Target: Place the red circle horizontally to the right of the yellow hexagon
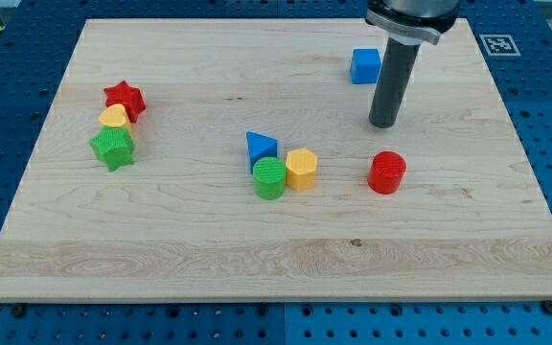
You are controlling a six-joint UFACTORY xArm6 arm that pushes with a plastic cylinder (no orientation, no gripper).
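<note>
No gripper here, nothing held: the tip [383, 124] sits just behind the red circle [387, 172], right of the yellow hexagon [301, 169]. An off-centre push could spin it away.

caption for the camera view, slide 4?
My tip sits above the red circle, right of the yellow hexagon.

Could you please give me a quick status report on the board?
My tip free, just above the red circle, not touching. Red circle already right of the yellow hexagon, gap between. Nothing in that gap.
</note>
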